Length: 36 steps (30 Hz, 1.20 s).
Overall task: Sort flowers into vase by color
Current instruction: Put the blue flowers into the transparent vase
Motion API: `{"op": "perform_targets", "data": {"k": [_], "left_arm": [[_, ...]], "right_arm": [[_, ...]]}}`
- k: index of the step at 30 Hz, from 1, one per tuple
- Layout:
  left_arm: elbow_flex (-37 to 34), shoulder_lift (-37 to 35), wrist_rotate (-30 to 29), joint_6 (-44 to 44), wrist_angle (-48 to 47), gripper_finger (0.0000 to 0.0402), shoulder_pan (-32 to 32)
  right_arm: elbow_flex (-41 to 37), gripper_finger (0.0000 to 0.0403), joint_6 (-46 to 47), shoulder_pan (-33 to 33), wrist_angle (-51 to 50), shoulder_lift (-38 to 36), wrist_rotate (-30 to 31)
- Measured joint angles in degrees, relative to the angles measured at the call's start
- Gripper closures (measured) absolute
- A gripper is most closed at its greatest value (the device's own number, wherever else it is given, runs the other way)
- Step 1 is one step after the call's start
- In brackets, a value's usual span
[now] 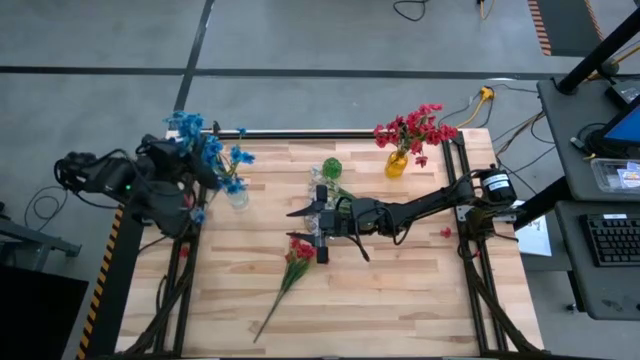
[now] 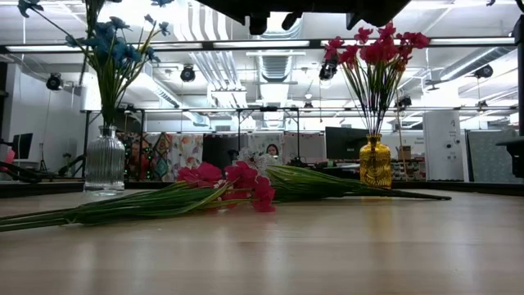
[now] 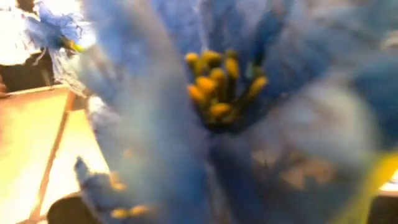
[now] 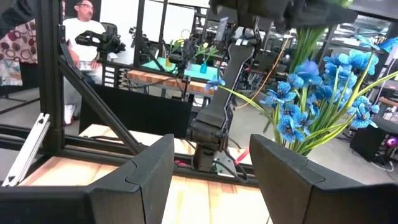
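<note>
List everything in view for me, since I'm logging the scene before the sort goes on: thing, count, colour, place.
Blue flowers: two bunches, bright blue, one in the clear vase at the table's rear left, one held by the left gripper.
Clear vase: one, ribbed glass, rear left.
Red flowers in vase: one bunch, red, rear right.
Yellow vase: one, amber yellow, rear right.
Loose red flower: one spray, red on a green stem, lying on the table centre.
Table: one, pale wood.
People: two, one in a white shirt, seated beyond the table, one in the background.
Left gripper: shut, holding a bunch of blue flowers.
Right gripper: open, empty, above the table centre.
</note>
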Motion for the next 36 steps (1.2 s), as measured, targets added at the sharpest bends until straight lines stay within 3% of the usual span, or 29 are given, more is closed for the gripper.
{"op": "perform_targets", "data": {"k": [7, 11, 19, 22, 28, 32, 34, 36], "left_arm": [[-2.1, -0.7, -2.9, 4.4, 0.1, 0.04, -4.2], [-6.9, -2.2, -5.2, 0.0, 0.2, 0.04, -6.8], [-13.7, -3.7, -4.1, -5.9, 4.0, 0.04, -9.2], [-14.1, -3.5, 2.8, -3.7, 10.4, 0.04, -9.2], [-11.8, -1.7, 22.4, 17.9, 30.6, 0.04, -9.3], [-6.1, -0.6, 28.4, 28.7, 37.5, 0.04, -9.3], [-4.8, 0.0, 31.9, 38.4, 42.2, 0.04, -9.3], [-4.8, 0.3, 40.2, 51.8, 47.4, 0.04, -9.3]], "right_arm": [[0.0, 0.0199, 0.1, 0.0, -1.1, 0.0, 0.0], [0.0, 0.0199, 0.1, 0.0, -1.2, 0.0, 0.0], [0.0, 0.0199, 0.1, 0.0, -0.9, 0.0, 0.0], [0.0, 0.0199, 0.1, 0.0, -1.0, 0.0, 0.0], [0.0, 0.0199, 0.1, 0.0, -2.0, 0.0, 0.0], [0.0, 0.0199, 1.3, 0.0, -3.0, 0.0, 0.0], [0.0, 0.0199, 1.6, 0.0, -3.5, 0.0, 0.0], [0.0, 0.0199, 1.6, 0.0, -3.7, 0.0, 0.0]]}}
